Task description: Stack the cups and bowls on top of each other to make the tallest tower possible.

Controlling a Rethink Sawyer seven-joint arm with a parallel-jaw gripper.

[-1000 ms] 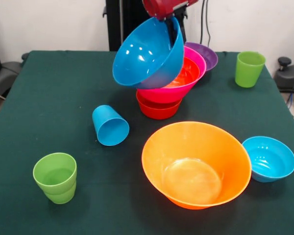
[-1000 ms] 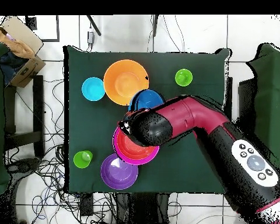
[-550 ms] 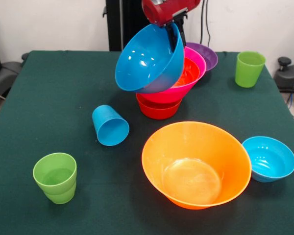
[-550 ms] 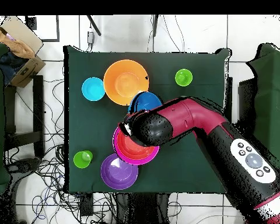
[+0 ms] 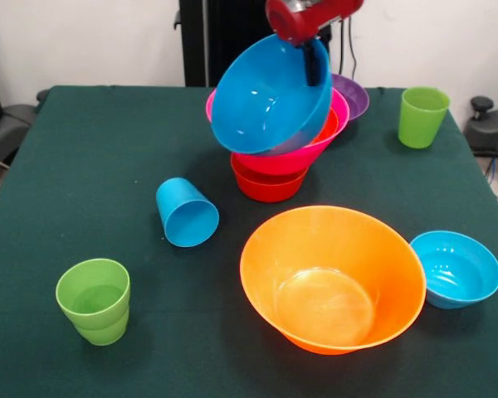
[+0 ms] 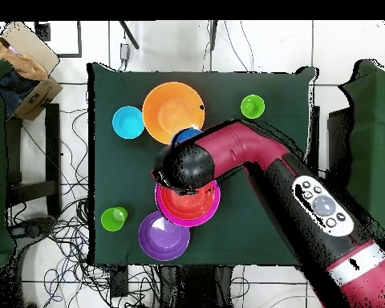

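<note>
A glossy blue bowl (image 5: pixel 270 95) hangs tilted in the air, its open mouth turned toward the camera. The claw (image 5: pixel 314 58) pinches its upper rim, one dark finger visible inside the bowl. It hovers just above and in front of the tower (image 5: pixel 274 157), which sits toward the far middle of the bench (image 5: pixel 83 166).

The tower is a pink bowl (image 5: pixel 315 145) with a red-orange bowl nested inside it, both resting on a smaller red bowl (image 5: pixel 266 186).

To seat the blue bowl well, it likely needs levelling and centring over the pink rim before release. Smooth plastic slides easily, so a tilted drop could skid off or tip the stack.

Nearby, a large orange bowl (image 5: pixel 332 278) stands upright at the front, with a small blue bowl (image 5: pixel 456 269) just beside it. A blue cup (image 5: pixel 187 213) lies on its side. A green cup sits at the front corner, and another green cup (image 5: pixel 422 116) stands upright at the far edge. A purple bowl (image 5: pixel 353 95) rests behind the tower. All are shiny, round and tapered; the bench cloth is dark green and matte.
</note>
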